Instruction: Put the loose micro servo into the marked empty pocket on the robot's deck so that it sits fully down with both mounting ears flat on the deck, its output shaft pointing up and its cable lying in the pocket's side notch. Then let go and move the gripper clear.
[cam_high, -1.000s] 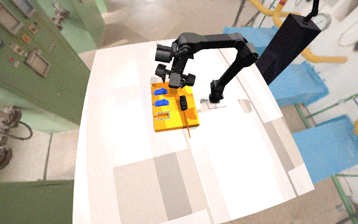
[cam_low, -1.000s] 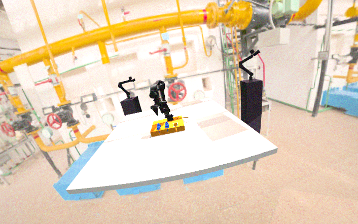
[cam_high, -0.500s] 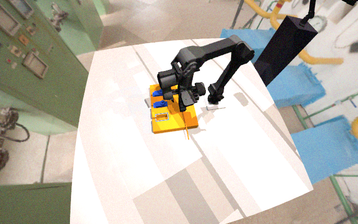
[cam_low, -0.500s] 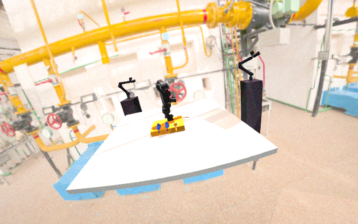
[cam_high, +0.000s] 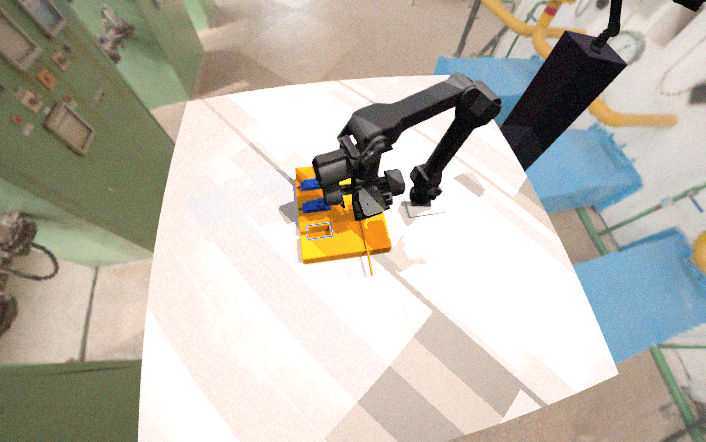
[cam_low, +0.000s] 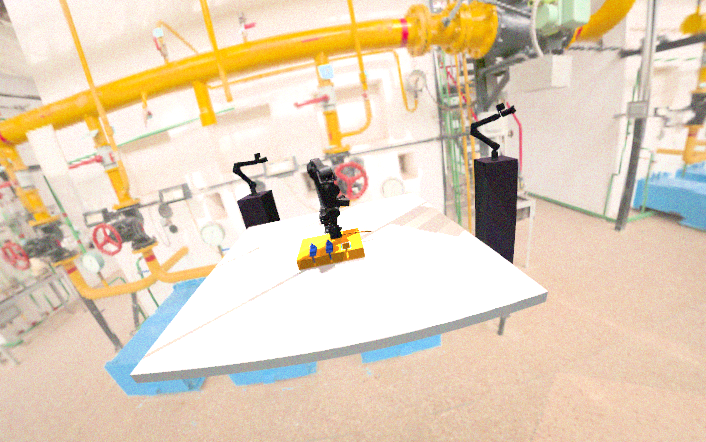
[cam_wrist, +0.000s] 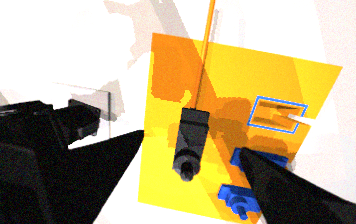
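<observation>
The loose black micro servo (cam_wrist: 194, 131) rests on the orange-yellow deck (cam_wrist: 155, 172) (cam_high: 333, 251) (cam_low: 307, 263), beside the pocket, its shaft end towards the wrist camera. Its orange cable (cam_wrist: 204, 65) (cam_high: 370, 264) runs away over the deck's edge. The arm mostly hides the servo in the top view. The pocket with a blue-and-white outline (cam_wrist: 280, 101) (cam_high: 318, 224) is empty. My gripper (cam_wrist: 191, 142) is open above the deck; in the wrist view its fingertips stand on either side of the servo, with nothing between them. Its height above the servo is unclear.
Two blue servos (cam_wrist: 261, 158) (cam_wrist: 239, 199) sit in the deck in a row with the pocket; my right finger partly covers them in the wrist view. The arm's base (cam_high: 420, 195) stands on the white table (cam_high: 250, 312) beside the deck. Two dark pedestals (cam_low: 259, 208) (cam_low: 494, 203) with small arms stand beyond the table.
</observation>
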